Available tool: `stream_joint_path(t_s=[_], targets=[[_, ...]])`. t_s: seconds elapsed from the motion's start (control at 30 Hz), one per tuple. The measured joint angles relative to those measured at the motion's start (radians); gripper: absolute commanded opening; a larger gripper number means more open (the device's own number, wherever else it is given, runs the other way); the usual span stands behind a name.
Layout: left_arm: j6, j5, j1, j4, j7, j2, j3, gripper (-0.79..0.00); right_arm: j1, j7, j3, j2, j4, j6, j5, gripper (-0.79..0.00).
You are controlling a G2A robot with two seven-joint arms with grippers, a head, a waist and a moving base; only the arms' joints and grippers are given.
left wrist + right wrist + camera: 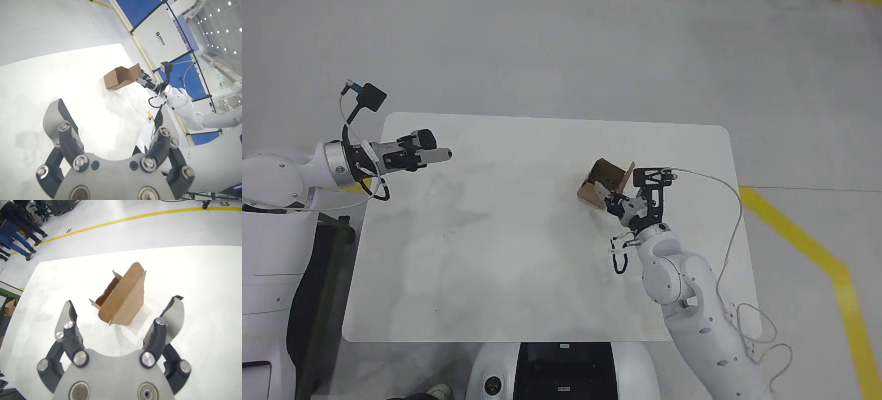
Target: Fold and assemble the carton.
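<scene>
A brown carton [604, 181] stands upright on the white table [522, 260], right of centre, one end open and a flap standing up. My right gripper [620, 204] is open just at that flap end. In the right wrist view the carton [130, 306] lies between and just ahead of the spread fingers [70, 310], and I cannot tell whether they touch it. My left gripper [438, 156] hovers over the far left corner of the table, open and holding nothing. The left wrist view shows the carton [111, 80] far off, with the right gripper [141, 77] at its flap.
The table's right edge [739, 230] is some way off from the carton. A yellow floor line [802, 240] runs past the table on the right. Wide bare tabletop [492, 290] lies between the two arms.
</scene>
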Motion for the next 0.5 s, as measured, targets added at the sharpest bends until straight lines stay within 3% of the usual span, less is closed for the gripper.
stream_joint_path(t_s=[0.07, 0.3, 0.5], targets=[[0.000, 0.000, 0.000, 0.000, 0.000, 0.000, 0.000, 0.000, 0.001, -0.005, -0.001, -0.002, 0.002, 0.009, 0.016, -0.480], [0.000, 0.000, 0.000, 0.000, 0.000, 0.000, 0.000, 0.000, -0.031, 0.002, 0.025, -0.001, -0.006, 0.008, 0.058, -0.471], [0.000, 0.000, 0.000, 0.000, 0.000, 0.000, 0.000, 0.000, -0.049, 0.009, 0.047, 0.002, -0.001, 0.008, 0.066, -0.566]])
